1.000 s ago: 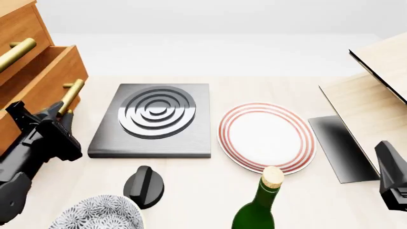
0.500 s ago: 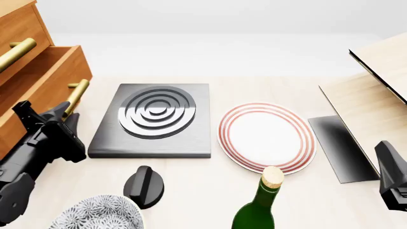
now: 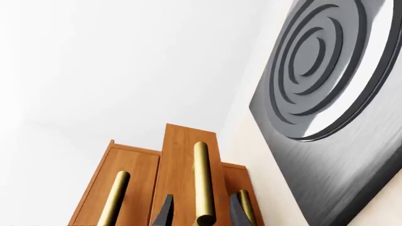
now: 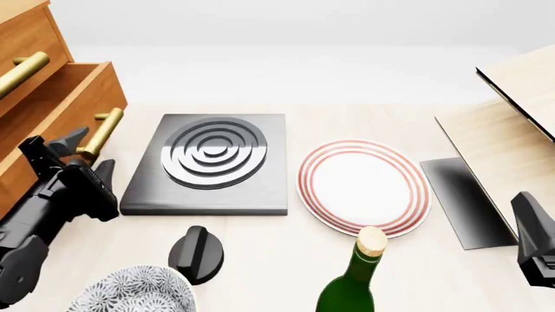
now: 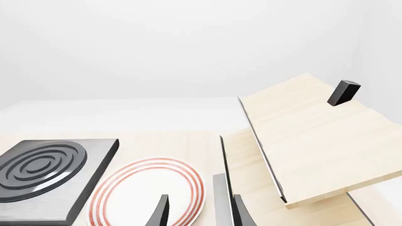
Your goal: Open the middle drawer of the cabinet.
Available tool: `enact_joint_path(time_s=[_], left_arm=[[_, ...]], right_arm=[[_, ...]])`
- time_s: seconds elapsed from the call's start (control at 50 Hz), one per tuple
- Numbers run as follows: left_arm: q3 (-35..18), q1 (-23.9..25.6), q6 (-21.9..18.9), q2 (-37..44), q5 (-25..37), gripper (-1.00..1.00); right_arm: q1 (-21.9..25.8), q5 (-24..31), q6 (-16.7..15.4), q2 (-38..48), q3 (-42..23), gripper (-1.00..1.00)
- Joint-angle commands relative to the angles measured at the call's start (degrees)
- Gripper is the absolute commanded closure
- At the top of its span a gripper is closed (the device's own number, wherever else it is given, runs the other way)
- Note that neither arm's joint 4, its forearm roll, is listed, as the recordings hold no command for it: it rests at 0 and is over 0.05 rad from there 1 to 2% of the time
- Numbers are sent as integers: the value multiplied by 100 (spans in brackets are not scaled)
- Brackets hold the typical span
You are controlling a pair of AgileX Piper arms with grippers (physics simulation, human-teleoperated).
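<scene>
Pale wooden table (image 4: 286, 253) against white backdrop, cabinet (image 4: 26, 39) at far left, middle drawer (image 4: 61, 110) pulled out, left gripper (image 4: 87, 153) spread, fingers flanking its brass handle (image 3: 201, 181) without clasping, right gripper (image 5: 197, 212) parted, empty, near striped plate (image 4: 364, 185).

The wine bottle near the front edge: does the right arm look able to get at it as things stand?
Probably yes. The wine bottle stands upright with bare table between it and the right gripper, whose jaws are open and empty. Nothing blocks the way.
</scene>
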State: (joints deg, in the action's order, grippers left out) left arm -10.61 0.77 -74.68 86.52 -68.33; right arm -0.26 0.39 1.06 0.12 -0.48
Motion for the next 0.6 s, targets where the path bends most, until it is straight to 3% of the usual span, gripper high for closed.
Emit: enact_joint_path(time_s=[0.02, 0.6], left_arm=[[2, 79, -48, -101, -157, -100], [169, 248, -58, -470, -157, -100]], right_arm=[[13, -19, -23, 6, 12, -100], [14, -15, -27, 3, 12, -100]])
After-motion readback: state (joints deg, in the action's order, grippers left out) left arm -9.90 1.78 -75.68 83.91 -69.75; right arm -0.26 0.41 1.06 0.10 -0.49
